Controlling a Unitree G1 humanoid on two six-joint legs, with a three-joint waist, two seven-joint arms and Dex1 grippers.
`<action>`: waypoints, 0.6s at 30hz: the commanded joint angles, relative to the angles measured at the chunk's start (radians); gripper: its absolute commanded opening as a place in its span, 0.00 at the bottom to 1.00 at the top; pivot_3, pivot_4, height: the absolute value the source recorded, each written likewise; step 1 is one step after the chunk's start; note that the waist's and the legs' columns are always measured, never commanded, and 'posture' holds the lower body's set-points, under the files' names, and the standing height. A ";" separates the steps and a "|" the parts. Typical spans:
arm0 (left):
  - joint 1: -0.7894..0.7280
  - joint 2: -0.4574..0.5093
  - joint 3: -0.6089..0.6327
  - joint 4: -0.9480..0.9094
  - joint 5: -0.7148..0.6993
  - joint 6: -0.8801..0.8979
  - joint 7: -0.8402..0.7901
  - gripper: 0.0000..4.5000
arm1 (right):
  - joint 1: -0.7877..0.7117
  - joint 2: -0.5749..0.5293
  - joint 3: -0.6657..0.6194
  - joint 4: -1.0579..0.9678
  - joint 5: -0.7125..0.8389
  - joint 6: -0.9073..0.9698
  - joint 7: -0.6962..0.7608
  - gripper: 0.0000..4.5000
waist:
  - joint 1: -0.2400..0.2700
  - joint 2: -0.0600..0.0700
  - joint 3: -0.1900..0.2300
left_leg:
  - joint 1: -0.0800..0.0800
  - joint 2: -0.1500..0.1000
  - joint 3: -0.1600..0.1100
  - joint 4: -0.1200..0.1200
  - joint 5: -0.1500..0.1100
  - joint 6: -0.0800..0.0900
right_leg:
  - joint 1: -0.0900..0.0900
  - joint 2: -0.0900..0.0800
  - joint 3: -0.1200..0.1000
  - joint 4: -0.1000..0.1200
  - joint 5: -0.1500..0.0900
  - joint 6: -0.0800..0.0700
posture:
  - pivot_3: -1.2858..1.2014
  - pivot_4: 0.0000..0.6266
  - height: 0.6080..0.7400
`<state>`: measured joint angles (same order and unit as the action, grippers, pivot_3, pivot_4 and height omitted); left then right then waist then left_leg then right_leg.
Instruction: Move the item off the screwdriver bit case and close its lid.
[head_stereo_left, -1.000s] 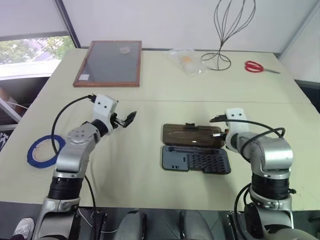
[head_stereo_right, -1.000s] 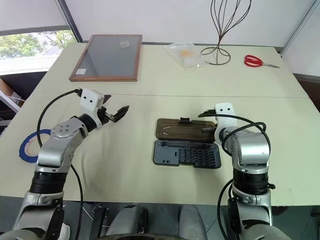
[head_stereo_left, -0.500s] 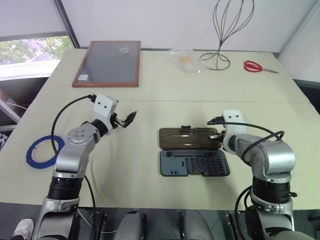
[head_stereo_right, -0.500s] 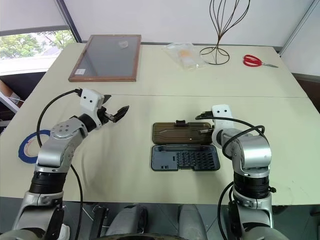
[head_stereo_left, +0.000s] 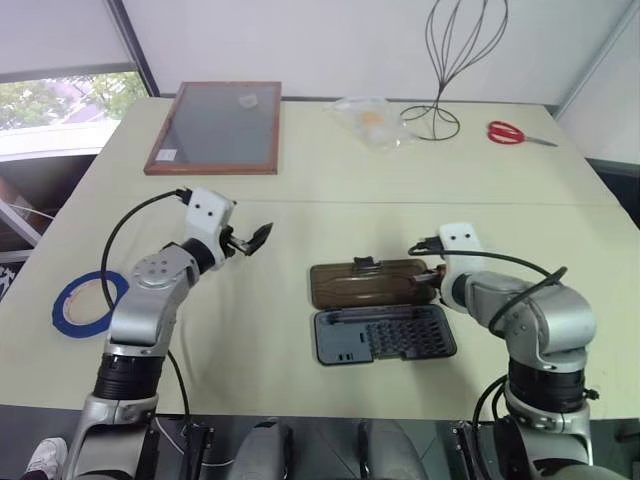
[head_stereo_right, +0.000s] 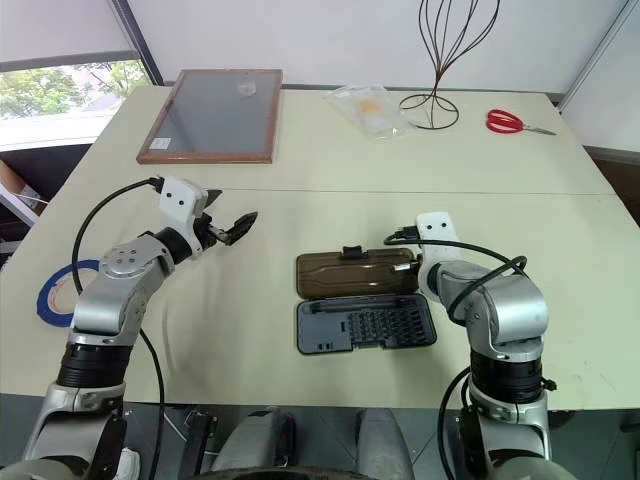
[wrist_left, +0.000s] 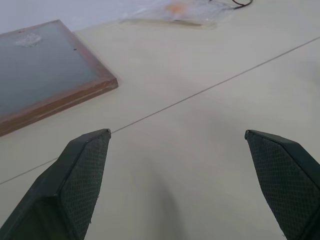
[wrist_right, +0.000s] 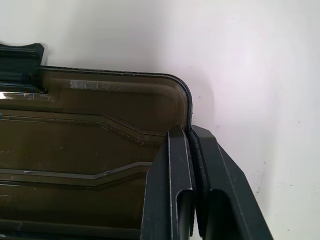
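Right gripper (wrist_right: 189, 145): fingers pressed together on the right edge of the lid (wrist_right: 85, 150), pinching its thin rim. Change noted: over the last second the whole screwdriver bit case (head_stereo_left: 383, 334) has slid leftward across the table (head_stereo_left: 300, 215) with this gripper, lid still lying flat open behind the base; judged a drag, not a fold, so closing is not yet begun. Case: dark grey base with rows of small bits, nearest the robot; smoky brown translucent lid just beyond it, black latch tab on its far edge. Left gripper (head_stereo_left: 258, 239): fingers spread wide, empty, raised well to the case's left. Tape ring (head_stereo_left: 88, 301): blue, flat on the table far left, well clear of the case.
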<state>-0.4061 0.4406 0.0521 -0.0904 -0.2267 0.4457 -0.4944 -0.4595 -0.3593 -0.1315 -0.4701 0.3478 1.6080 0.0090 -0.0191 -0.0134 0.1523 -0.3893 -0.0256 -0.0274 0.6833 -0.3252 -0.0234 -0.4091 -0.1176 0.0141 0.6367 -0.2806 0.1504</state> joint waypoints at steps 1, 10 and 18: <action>0.000 0.009 0.003 -0.048 -0.001 -0.007 -0.005 1.00 | -0.008 -0.017 0.007 -0.021 0.037 0.006 -0.016 0.01 | 0.001 0.000 0.000 | 0.000 0.000 0.000 0.000 0.000 0.000 | 0.000 0.000 0.000 0.000 0.000 0.000 | 0.52 0.24 1.00; 0.003 0.003 0.014 -0.069 -0.049 0.012 -0.049 1.00 | -0.037 -0.040 -0.004 0.000 0.056 0.006 -0.034 0.99 | 0.001 0.000 0.000 | 0.000 0.000 0.000 0.000 0.000 0.000 | 0.000 0.000 0.000 0.000 0.000 0.000 | 0.52 0.24 1.00; -0.023 0.021 0.025 -0.131 -0.183 0.101 -0.145 1.00 | -0.097 -0.080 -0.021 0.001 0.075 0.006 -0.004 0.99 | 0.000 0.000 0.000 | 0.000 0.000 0.000 0.000 0.000 0.000 | 0.000 0.000 0.000 0.000 0.000 0.000 | 0.52 0.24 1.00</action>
<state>-0.4082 0.4490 0.0628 -0.1783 -0.3859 0.5436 -0.6250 -0.5352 -0.4271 -0.1310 -0.4469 0.4129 1.6082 -0.0027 -0.0192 -0.0129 0.1526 -0.3894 -0.0256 -0.0273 0.6834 -0.3254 -0.0231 -0.4091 -0.1176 0.0141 0.6365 -0.2806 0.1504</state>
